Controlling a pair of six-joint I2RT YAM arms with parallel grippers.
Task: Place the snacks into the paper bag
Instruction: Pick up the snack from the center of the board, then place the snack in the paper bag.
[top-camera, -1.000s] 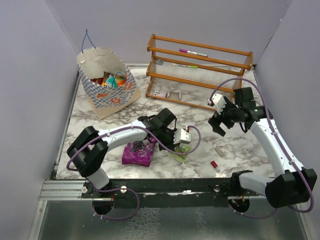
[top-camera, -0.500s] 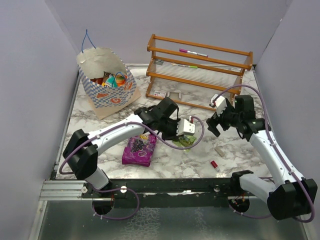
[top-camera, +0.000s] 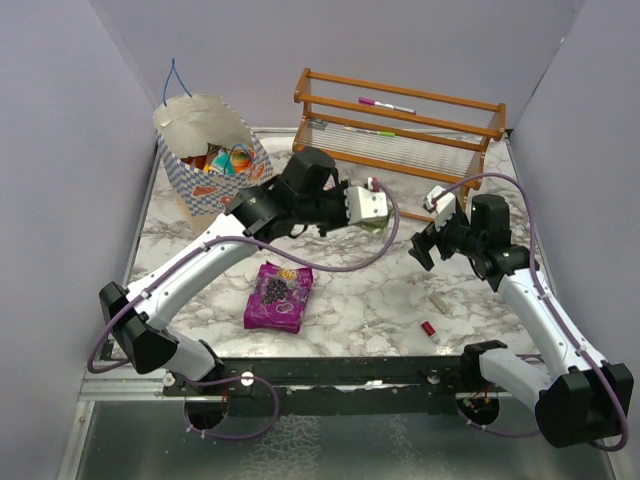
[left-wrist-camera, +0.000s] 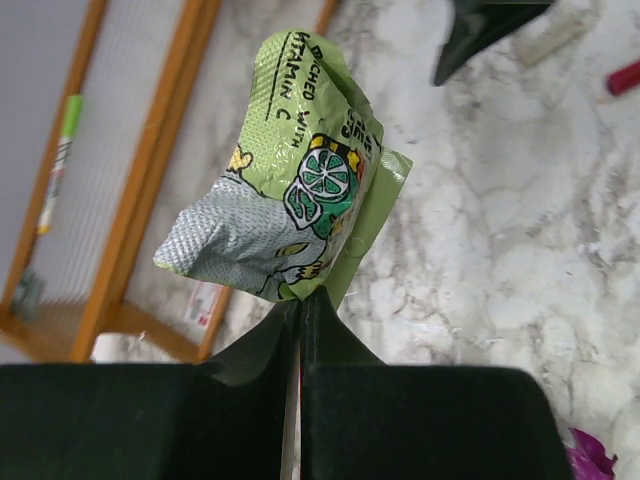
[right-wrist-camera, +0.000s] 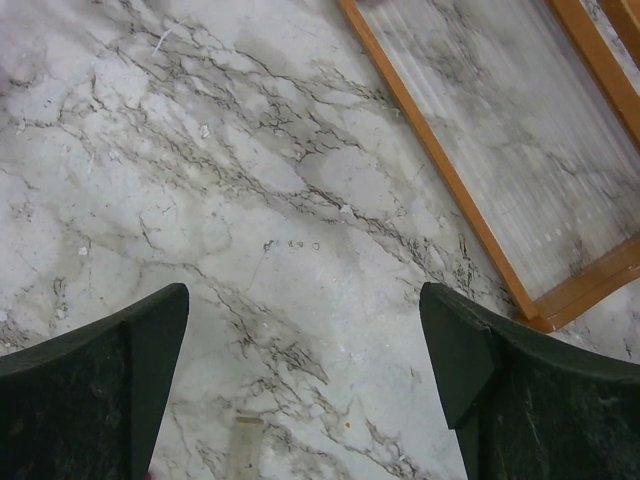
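Note:
My left gripper (top-camera: 370, 217) is shut on a small light-green snack packet (left-wrist-camera: 290, 205) and holds it in the air in front of the wooden rack; its jaws pinch the packet's lower edge (left-wrist-camera: 303, 296). The checked paper bag (top-camera: 232, 195) stands open at the back left, with several colourful packets (top-camera: 225, 160) inside. A purple packet (top-camera: 280, 297) lies flat on the marble in front of the left arm. My right gripper (top-camera: 424, 246) is open and empty above bare marble, its jaws wide apart in the right wrist view (right-wrist-camera: 305, 320).
The wooden rack (top-camera: 400, 140) stands at the back with pens on it, and shows in the left wrist view (left-wrist-camera: 130, 200). A tiny red cylinder (top-camera: 428, 328) and a small beige stick (top-camera: 438, 298) lie near the right arm. Purple walls close in the sides.
My left gripper has lifted the light-green packet off the table and carried it back and up, towards the rack. My right gripper has shifted slightly sideways and stays open.

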